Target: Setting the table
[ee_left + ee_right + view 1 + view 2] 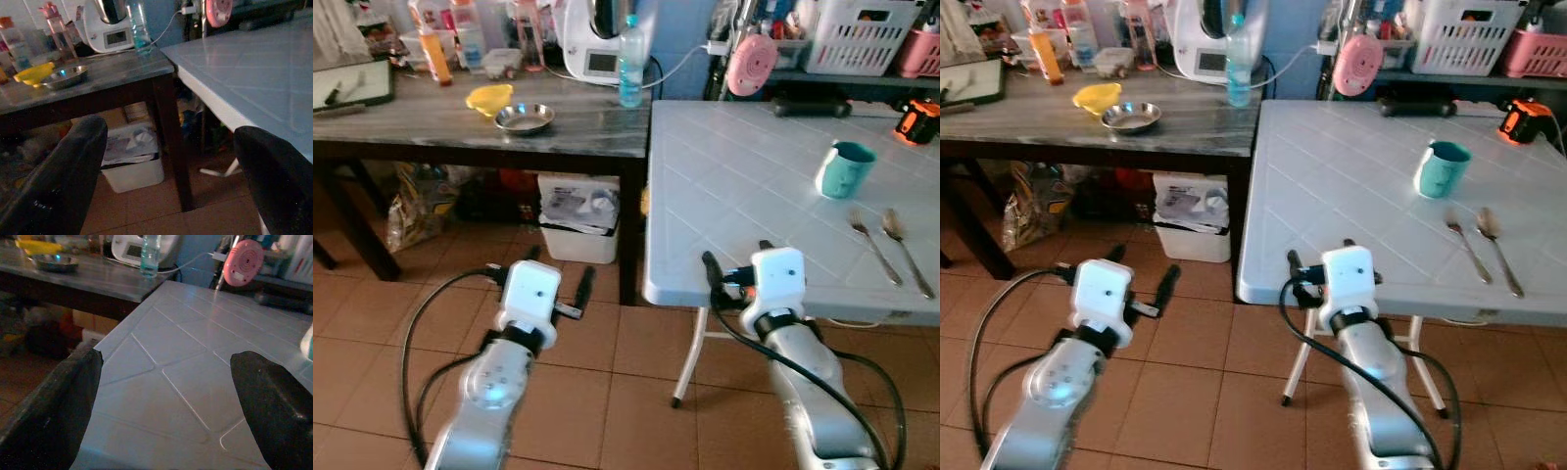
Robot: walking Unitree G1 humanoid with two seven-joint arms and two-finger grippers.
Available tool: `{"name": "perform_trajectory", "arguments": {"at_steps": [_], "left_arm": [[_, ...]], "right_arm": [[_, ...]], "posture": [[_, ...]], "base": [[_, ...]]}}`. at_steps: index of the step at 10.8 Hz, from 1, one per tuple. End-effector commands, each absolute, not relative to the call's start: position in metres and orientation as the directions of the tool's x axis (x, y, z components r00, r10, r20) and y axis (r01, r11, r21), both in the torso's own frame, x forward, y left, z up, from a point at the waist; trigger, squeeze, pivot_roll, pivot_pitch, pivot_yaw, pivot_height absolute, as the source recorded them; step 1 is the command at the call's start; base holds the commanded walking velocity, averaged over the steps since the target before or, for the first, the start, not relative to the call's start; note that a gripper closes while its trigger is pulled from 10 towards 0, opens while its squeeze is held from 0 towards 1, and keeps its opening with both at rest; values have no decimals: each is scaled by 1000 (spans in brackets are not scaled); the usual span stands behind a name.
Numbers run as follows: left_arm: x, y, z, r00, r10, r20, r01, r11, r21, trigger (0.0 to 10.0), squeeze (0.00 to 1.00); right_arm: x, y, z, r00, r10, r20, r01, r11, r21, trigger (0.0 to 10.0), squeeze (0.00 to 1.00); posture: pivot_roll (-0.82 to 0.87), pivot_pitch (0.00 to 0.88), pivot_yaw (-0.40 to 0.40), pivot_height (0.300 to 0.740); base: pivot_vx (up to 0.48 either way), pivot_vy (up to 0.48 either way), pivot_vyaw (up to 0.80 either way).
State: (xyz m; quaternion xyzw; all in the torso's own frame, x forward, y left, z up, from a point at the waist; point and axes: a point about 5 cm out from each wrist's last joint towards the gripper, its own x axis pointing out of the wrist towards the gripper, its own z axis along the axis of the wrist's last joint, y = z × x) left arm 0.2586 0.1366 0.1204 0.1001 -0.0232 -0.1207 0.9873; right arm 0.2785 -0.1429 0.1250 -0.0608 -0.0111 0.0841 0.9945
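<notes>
I have the white table [754,166] in front of me, its near edge just ahead of my right arm. On it, near the middle, stands a teal mug [845,168]; toward the near edge a fork [873,246] and a spoon [906,249] lie side by side, just apart, the fork on the left, both closer to me than the mug. An orange tool [921,120] sits at the far right corner.

My right gripper [736,264] hangs at the table's near edge, near its left corner, jaws spread wide and grasping nothing; through the right wrist camera I see both black fingers [49,406] framing bare tabletop. My left gripper [538,267] is high over the tiled floor [607,392], left of the white table, jaws likewise released and empty.

To the left, butted against the white table, is a dark marble-topped table [431,122]. Near its front edge sit a steel bowl [524,118] and a yellow bowl [489,98], touching or nearly so; a water bottle [629,64] stands at its right edge. Under it a white bin [578,217] rests on the floor
</notes>
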Motion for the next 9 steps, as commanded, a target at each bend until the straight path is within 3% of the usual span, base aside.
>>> {"name": "perform_trajectory", "arguments": {"at_steps": [1, 9], "left_arm": [[258, 130, 124, 963, -269, 34, 258, 947, 193, 10000, 0], [263, 127, 125, 959, -279, 43, 266, 945, 193, 10000, 0]], "right_arm": [[278, -149, 132, 988, 152, 40, -145, 980, -140, 10000, 0], [283, -154, 137, 991, 119, 68, -109, 984, -141, 10000, 0]], "posture": [[98, 0, 27, 740], [87, 0, 28, 740]], "base": [[0, -409, 0], [0, -404, 0]]}}
